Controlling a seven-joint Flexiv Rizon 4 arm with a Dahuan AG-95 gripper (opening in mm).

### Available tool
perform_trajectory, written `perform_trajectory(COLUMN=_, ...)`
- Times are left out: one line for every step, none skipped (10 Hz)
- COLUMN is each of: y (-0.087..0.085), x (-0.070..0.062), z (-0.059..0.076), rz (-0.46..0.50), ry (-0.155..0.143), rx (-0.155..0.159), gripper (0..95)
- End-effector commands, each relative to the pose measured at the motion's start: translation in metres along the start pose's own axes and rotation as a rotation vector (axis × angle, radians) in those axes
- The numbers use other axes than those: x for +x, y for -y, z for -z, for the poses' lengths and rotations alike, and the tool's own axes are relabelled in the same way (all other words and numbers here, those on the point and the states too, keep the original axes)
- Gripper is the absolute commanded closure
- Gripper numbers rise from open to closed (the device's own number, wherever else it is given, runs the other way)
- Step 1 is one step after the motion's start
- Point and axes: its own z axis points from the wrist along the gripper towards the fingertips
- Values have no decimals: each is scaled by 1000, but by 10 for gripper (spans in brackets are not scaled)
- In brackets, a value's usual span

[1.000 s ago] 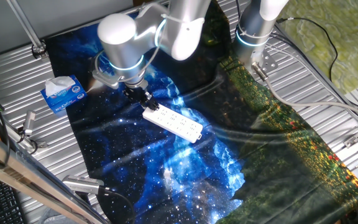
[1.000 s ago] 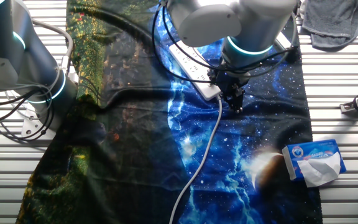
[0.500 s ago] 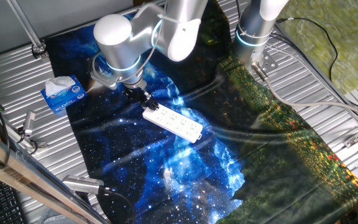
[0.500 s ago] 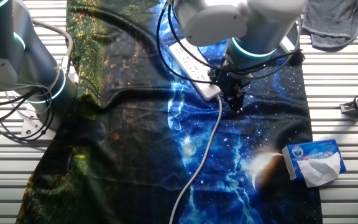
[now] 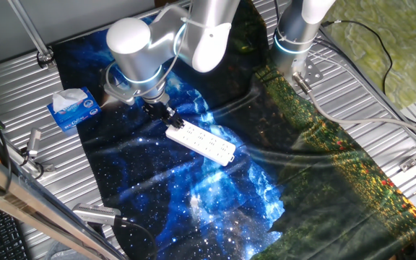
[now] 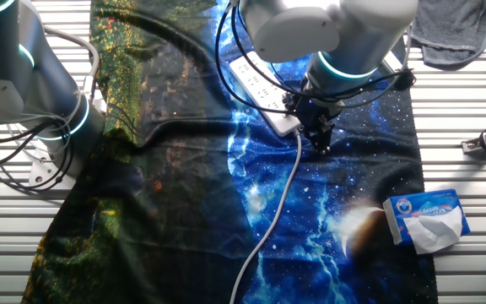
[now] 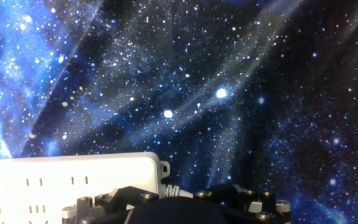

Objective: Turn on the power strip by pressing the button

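Power strip [image 5: 201,141] lies flat on the starry blue part of the cloth [image 5: 193,202] covering the desk [image 5: 20,79], long axis diagonal in one fixed view, socket holes facing up. Its thin white cord [image 6: 272,215] leaves the strip's end nearest me and trails away across the cloth toward the desk edge in the other fixed view. My jaws sit right at that cord end of the strip, my gripper [image 5: 166,115] pointing down, just over or touching the strip's corner; can't tell which from either fixed view. Jaws state: open. Hand view shows only the strip's rounded end [image 7: 73,180] with its slots at lower left, the cord exit beside it, and my dark gripper body across the bottom edge. Out from the strip: blue-and-white tissue pack [image 5: 72,108] sits well apart, across the cloth edge, partly on the bare ribbed desk, on the far side of me from the strip. A second arm base [image 5: 298,36] stands beyond the strip's other end, near the greener part of the cloth. Grey rag [image 6: 454,29] lies at a desk corner in the other fixed view, well apart from the strip.
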Motion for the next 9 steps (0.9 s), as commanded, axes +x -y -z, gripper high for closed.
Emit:
perform_trajectory(y=0, x=0, z=0, rz=-1, ry=-2, rx=-2, gripper=0)
perform_trajectory(y=0, x=0, z=0, rz=-4, ry=-1, rx=-3, gripper=0)
perform_trajectory(y=0, x=0, z=0, rz=-4, ry=-1, rx=-3, gripper=0)
perform_trajectory(y=0, x=0, z=0, rz=-4, ry=-2, rx=-2, gripper=0)
perform_trajectory(y=0, x=0, z=0, rz=-4, ry=-3, rx=-2, gripper=0)
perform_trajectory(y=0, x=0, z=0, rz=-6, ry=-3, rx=-2, gripper=0)
perform_trajectory(y=0, x=0, z=0, rz=-8, ry=-3, rx=-3, gripper=0)
perform_trajectory(y=0, x=0, z=0, rz=-9, ry=-3, rx=-2, gripper=0)
perform_trajectory(y=0, x=0, z=0, rz=-6, ry=-3, rx=-2, gripper=0)
